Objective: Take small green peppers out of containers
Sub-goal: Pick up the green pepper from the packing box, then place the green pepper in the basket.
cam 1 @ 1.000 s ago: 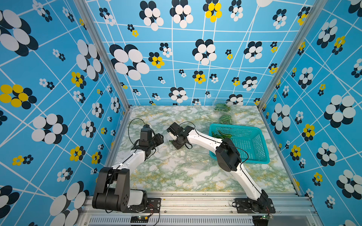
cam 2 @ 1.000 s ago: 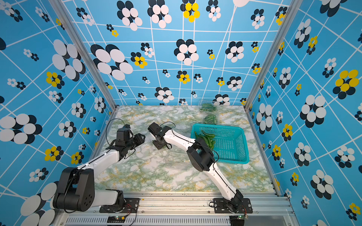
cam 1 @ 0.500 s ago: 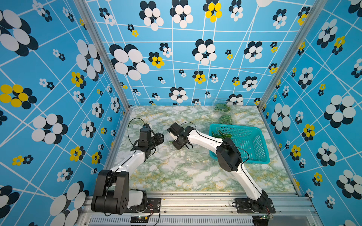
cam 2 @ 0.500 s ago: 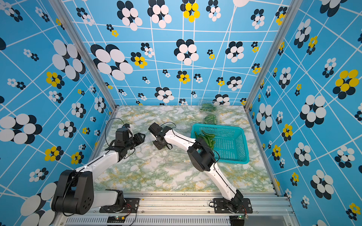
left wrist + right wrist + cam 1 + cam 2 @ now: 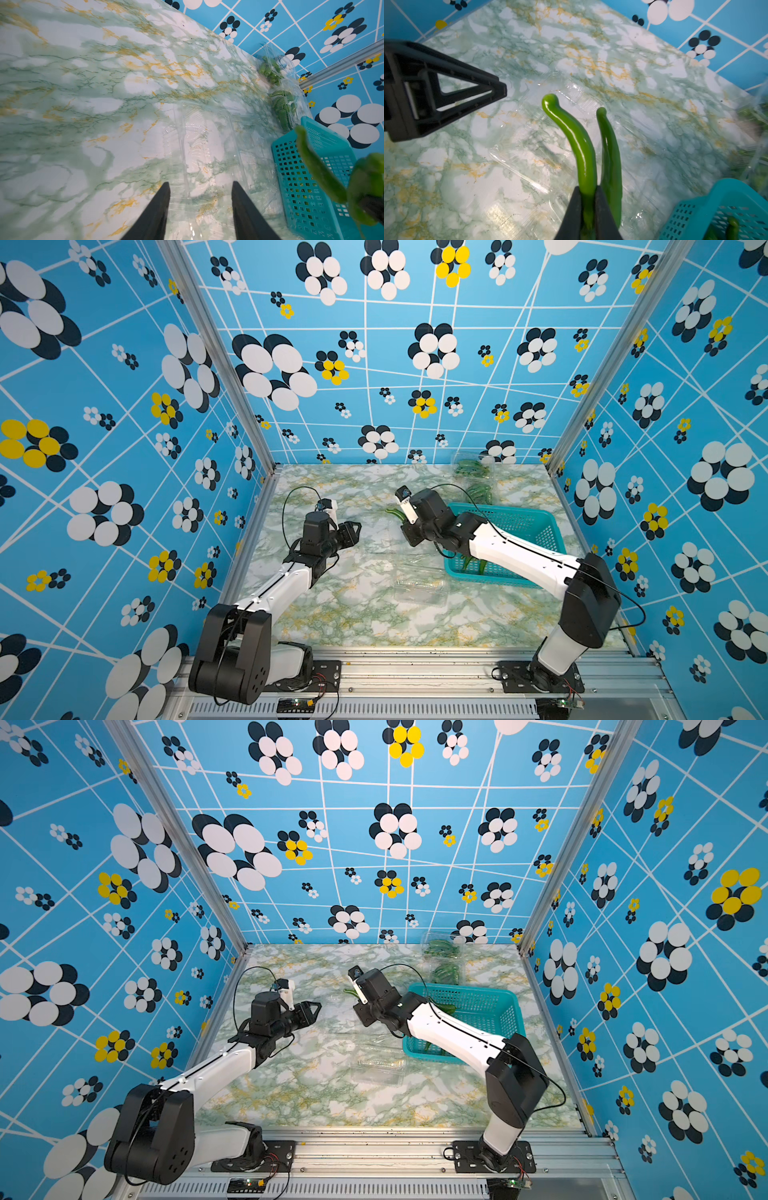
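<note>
Since the right gripper (image 5: 588,190) fills the lower part of its wrist view, the grip reads plainly. Its jaws are pressed in on one glossy green pepper (image 5: 579,145), pinched low on its length with the curved tip free.

A second pepper (image 5: 610,149) runs alongside, just outside one finger. Cannot tell whether it is caught too.

Both point out over an opened clear box (image 5: 529,162) lying flat on the marbled table (image 5: 353,614). Contact with the box: cannot tell. In both top views the held pair shows as a dark green curve past the gripper's end, to the left of the teal basket (image 5: 478,577).

Left gripper (image 5: 200,184): jaws spread, nothing between them, held over one end of the same opened box. Whether the tips touch the plastic, cannot tell. In a top view it faces the right gripper across the box, the two apart.

Other items:
- Basket peppers (image 5: 473,564): a few lie in the basket's near left corner, partly hidden by the right arm.
- Far box (image 5: 471,466): against the back wall, with a bunch of peppers inside.
- Next box (image 5: 480,491): between the far box and the basket, also with peppers inside.
- Fourth box (image 5: 419,585): on the table just beside the basket's near left corner, with the table pattern showing through it.
</note>
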You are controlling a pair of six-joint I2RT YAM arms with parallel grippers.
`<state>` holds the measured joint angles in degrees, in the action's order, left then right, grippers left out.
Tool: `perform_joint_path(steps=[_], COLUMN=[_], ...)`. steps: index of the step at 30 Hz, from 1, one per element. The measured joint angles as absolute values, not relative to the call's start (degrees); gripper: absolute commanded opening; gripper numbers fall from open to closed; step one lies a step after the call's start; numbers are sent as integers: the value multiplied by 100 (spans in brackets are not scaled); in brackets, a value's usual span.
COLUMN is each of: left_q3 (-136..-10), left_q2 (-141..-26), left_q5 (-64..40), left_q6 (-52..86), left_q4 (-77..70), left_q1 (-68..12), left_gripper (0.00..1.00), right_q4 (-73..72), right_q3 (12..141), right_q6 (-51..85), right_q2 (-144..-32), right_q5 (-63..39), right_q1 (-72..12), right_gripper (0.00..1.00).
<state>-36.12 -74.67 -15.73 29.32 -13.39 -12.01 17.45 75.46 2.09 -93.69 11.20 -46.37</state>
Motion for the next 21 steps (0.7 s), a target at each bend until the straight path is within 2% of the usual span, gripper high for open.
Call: perform_joint_path(steps=[5, 9, 17, 20, 21], left_q3=[-3621, -3741, -4296, -4606, -4720], left_q2=[-7467, -7470, -7909, -8167, -8263], left_q5=[-1717, -1868, -2189, -2228, -2228], left_q6=[2665, 2460, 2139, 2069, 2034], left_q4=[-1378, -1378, -1308, -1090, -1015], left_q1=[-1542, -1815, -2231, -2344, -2386], left_gripper=[50, 50, 50, 50, 50], right_q4=[1295, 1243, 1271, 1483, 1555], right_q3=[6305, 5798, 5098, 5048, 5061], right_q6=[318, 567, 1127, 1356, 1422], right_q2=[-8300, -7723, -7529, -7658, -7723], right_q5=[1743, 2049, 2390, 2399, 2405], right_q1=[-4235, -3767, -3295, -3085, -3024], right_gripper=[0, 0, 0, 32, 39])
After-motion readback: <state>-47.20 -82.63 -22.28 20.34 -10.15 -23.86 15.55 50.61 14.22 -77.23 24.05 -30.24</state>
